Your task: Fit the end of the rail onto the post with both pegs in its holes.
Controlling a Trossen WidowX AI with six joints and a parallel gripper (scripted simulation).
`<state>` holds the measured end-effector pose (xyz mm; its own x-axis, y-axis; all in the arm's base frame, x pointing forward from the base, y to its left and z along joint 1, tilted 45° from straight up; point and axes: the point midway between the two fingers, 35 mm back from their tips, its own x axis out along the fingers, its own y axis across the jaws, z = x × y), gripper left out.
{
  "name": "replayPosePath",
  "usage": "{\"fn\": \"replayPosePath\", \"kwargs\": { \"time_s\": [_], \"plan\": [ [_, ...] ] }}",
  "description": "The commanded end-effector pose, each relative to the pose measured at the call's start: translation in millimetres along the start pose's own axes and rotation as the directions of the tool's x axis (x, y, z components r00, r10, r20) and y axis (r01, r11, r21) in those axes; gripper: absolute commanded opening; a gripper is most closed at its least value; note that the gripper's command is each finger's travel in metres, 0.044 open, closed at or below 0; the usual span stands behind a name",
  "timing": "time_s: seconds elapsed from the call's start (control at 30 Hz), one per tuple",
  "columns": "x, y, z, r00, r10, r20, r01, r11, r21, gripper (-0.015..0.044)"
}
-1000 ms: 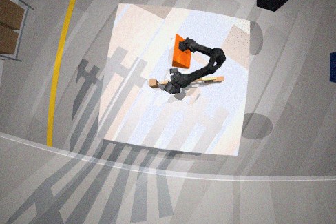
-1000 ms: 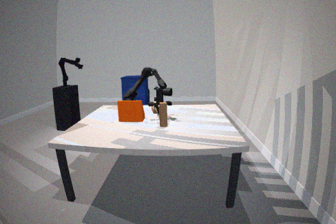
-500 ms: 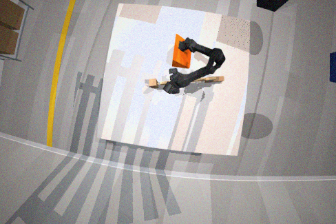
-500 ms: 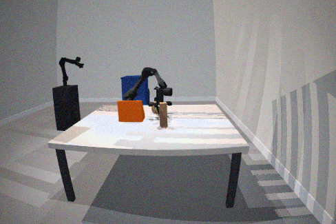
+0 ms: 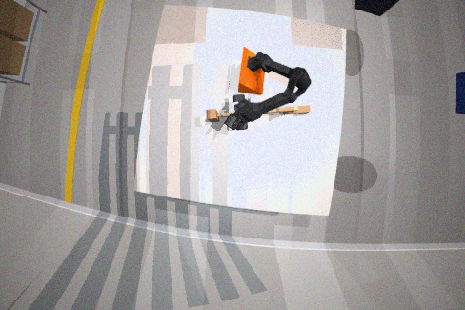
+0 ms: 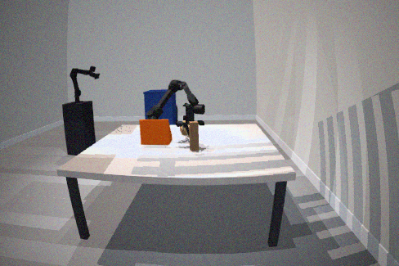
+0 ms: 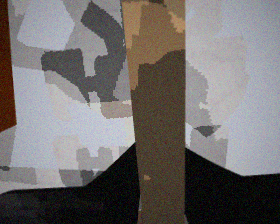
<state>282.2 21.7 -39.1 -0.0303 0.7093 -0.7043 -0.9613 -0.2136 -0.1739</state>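
Observation:
The long wooden rail (image 5: 286, 110) (image 7: 158, 150) lies across the table (image 5: 267, 175) (image 6: 184, 171), running left to right in the top view. Its far end is at the right by the footboard block (image 5: 305, 109). The short wooden post (image 5: 212, 114) (image 6: 194, 135) stands upright just left of the rail's near end. My gripper (image 5: 235, 120) (image 6: 189, 123) (image 7: 153, 146) is shut on the rail close to that near end. In the wrist view the rail runs straight up between my dark fingers toward a lighter wooden patch at the top. The pegs and holes are hidden, and I cannot tell whether the rail end touches the post.
An orange box (image 5: 252, 72) (image 6: 154, 132) (image 7: 1, 75) stands on the table just behind the rail, by the arm's base. Off the table are a blue bin (image 6: 159, 105) at the back and a black pedestal (image 6: 78, 126) carrying a second small arm at the left.

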Motion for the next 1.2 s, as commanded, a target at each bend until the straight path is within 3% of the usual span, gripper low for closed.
{"fn": "replayPosePath", "kwargs": {
  "time_s": [0.0, 1.17],
  "plan": [
    [-2.3, -2.1, -2.8, 1.000, -0.007, -0.006, 0.007, 1.000, -0.003, 0.0000],
    [-2.6, -2.2, -12.4, 1.000, -0.007, -0.007, 0.007, 1.000, -0.004, 0.0000]
  ]
}}
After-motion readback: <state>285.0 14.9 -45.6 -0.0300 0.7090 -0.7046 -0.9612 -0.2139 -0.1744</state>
